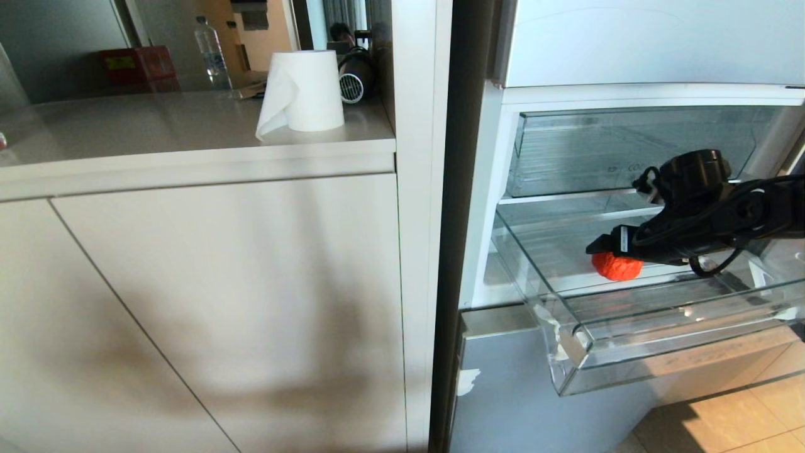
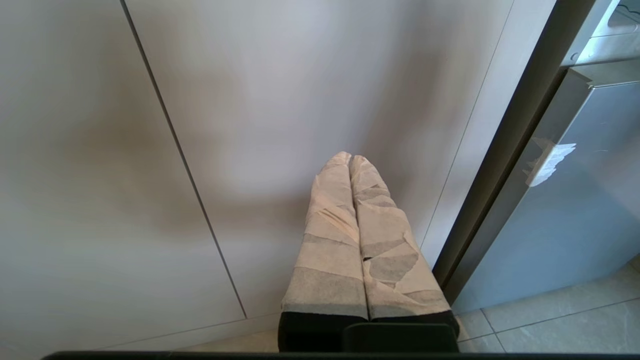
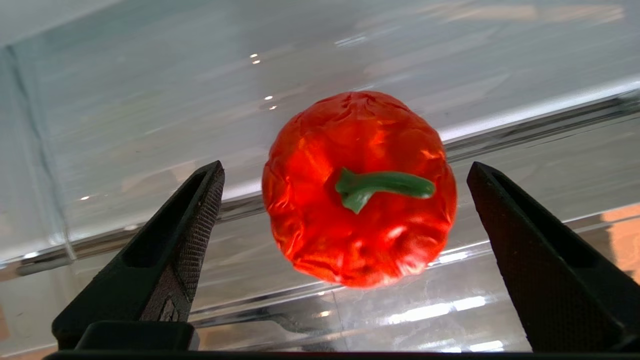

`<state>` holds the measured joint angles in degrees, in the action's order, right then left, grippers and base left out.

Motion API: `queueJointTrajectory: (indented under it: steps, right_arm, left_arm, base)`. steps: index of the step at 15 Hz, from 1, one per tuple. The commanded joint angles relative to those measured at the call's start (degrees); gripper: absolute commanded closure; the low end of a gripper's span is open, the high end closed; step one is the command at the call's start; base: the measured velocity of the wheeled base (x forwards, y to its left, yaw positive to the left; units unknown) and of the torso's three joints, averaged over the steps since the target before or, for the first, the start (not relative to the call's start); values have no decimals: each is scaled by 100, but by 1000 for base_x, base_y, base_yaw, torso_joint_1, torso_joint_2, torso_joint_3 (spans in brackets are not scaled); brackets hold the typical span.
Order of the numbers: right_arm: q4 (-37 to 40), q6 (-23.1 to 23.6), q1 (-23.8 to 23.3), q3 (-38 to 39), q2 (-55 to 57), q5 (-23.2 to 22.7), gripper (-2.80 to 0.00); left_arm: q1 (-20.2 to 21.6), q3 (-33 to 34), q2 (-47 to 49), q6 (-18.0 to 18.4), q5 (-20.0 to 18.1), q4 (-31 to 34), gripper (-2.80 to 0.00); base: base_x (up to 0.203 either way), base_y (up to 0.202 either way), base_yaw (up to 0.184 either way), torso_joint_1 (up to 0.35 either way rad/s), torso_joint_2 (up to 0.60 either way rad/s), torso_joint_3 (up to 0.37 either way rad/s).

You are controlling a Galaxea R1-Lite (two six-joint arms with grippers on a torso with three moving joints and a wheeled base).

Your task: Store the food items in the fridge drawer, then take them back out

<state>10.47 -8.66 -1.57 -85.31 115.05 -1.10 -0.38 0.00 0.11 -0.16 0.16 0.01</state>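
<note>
The red-orange fruit [image 3: 359, 190] is seated on the ribbed floor of the pulled-out fridge drawer [image 1: 629, 346], stem up, untouched. The right gripper [image 3: 345, 200] is held directly above it, fingers [image 3: 200, 210] spread wide on either side with clear gaps, so nothing is gripped; whether this is a release or an approach cannot be judged. The left gripper [image 2: 350, 165] is parked before the cabinet door [image 2: 150, 150], taped fingers pressed together, empty.
</note>
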Motion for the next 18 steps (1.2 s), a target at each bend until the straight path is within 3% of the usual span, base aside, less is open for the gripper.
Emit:
queueJointTrajectory:
  steps: [1, 5, 6, 13, 18]
  right_arm:
    - [8, -13, -1, -3, 117, -5, -280]
    - [-54, -5, -10, -3, 158, 4, -280]
    - [-54, -13, -10, -3, 149, 4, 0]
    - [-69, -162, 18, 264, -360, 1, 0]
    - [-1193, -91, 111, 1892, -2162, 20, 0]
  left_arm:
    - [3, 0, 7, -2, 2, -1, 0]
    - [2, 0, 7, -2, 2, 0, 0]
    - [3, 0, 7, -2, 2, -1, 0]
    - [3, 0, 7, -2, 2, 0, 0]
    - [1, 0, 7, -2, 2, 2, 0]
  base:
    - [0, 0, 0, 0, 0, 0]
    - [0, 0, 0, 0, 0, 0]
    - [0, 0, 0, 0, 0, 0]
    - [0, 0, 0, 0, 0, 0]
    - [0, 0, 0, 0, 0, 0]
